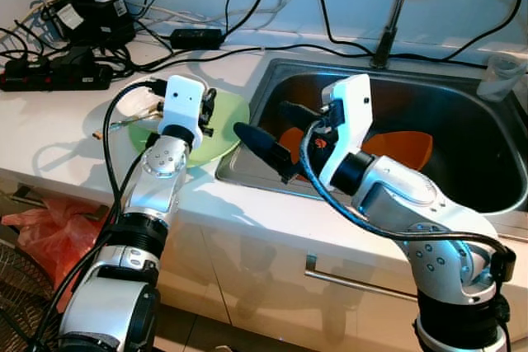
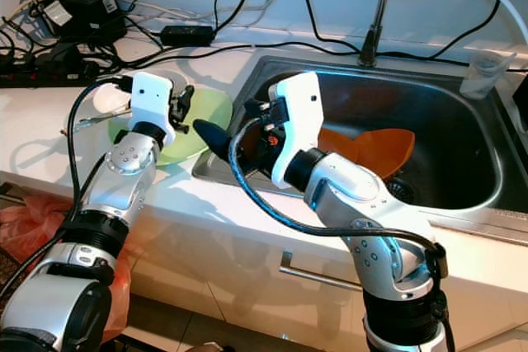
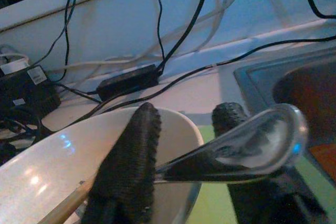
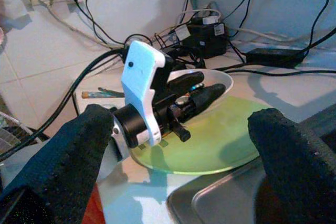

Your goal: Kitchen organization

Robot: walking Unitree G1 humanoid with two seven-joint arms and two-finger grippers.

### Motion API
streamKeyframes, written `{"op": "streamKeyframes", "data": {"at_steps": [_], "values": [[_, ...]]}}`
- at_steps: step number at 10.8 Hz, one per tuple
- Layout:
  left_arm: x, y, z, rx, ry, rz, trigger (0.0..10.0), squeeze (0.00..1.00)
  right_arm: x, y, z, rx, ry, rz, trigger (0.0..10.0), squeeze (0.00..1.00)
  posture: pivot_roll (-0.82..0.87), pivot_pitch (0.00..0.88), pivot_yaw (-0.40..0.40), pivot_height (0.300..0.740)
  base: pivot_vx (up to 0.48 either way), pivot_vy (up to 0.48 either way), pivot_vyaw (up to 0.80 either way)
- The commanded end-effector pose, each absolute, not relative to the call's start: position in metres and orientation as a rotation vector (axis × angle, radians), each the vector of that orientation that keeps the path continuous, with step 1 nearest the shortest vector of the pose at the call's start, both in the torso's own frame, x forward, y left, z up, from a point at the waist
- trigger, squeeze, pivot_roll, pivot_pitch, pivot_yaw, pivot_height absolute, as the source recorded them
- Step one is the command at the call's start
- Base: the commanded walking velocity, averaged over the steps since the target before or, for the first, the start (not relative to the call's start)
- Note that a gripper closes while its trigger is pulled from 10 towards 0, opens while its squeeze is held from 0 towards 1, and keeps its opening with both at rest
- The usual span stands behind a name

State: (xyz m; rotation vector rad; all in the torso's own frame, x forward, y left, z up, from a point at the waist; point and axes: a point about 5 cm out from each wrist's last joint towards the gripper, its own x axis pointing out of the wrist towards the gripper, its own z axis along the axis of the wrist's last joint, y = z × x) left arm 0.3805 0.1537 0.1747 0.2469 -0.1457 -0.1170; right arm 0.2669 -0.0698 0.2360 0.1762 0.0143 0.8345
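Note:
My left gripper (image 1: 208, 111) is partly open around a metal spoon (image 3: 247, 145), held just above a white bowl (image 4: 212, 78). The bowl sits on a light green plate (image 1: 224, 133) on the white counter, left of the sink. Chopsticks (image 4: 100, 94) stick out from the bowl's left side. My right gripper (image 1: 268, 127) hovers open over the sink's left edge. Its fingers point toward the plate, with nothing between them. An orange plate (image 1: 406, 147) lies in the steel sink (image 1: 462, 105), partly hidden by my right arm.
Power strips and adapters with tangled black cables (image 1: 58, 72) crowd the counter's back left. A faucet (image 1: 388, 30) rises behind the sink, and a clear plastic cup (image 1: 499, 78) stands at its right rim. A red bag (image 1: 41, 228) lies on the floor below the counter.

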Motion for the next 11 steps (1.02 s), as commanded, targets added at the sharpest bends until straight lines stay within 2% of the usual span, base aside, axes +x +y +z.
{"op": "streamKeyframes", "data": {"at_steps": [1, 6, 7, 9, 11], "values": [[0.383, 0.153, 0.183, 0.246, -0.173, -0.127, 0.0, 0.00, 0.268, -0.071, 0.232, 0.177, 0.025, 0.822, 10.0, 0.00, -0.05, 0.000, 0.060, 0.740, 0.000, 0.000, 0.00], [0.380, 0.154, 0.196, 0.319, -0.288, -0.099, 0.0, 0.00, 0.269, -0.071, 0.232, 0.160, 0.023, 0.815, 10.0, 0.00, -0.06, 0.000, 0.057, 0.740, 0.000, 0.000, 0.00], [0.374, 0.142, 0.211, 0.340, -0.382, -0.125, 0.0, 0.00, 0.270, -0.072, 0.232, 0.153, 0.026, 0.810, 10.0, 0.00, -0.06, 0.000, 0.059, 0.740, 0.000, 0.000, 0.00], [0.375, 0.138, 0.213, 0.336, -0.403, -0.132, 0.0, 0.00, 0.271, -0.074, 0.231, 0.136, 0.036, 0.794, 10.0, 0.00, -0.07, 0.000, 0.062, 0.740, 0.000, 0.000, 0.00], [0.376, 0.129, 0.219, 0.256, -0.405, -0.164, 0.0, 0.00, 0.271, -0.078, 0.230, 0.118, 0.043, 0.778, 10.0, 0.00, -0.08, 0.000, 0.063, 0.740, 0.000, 0.000, 0.00]]}}
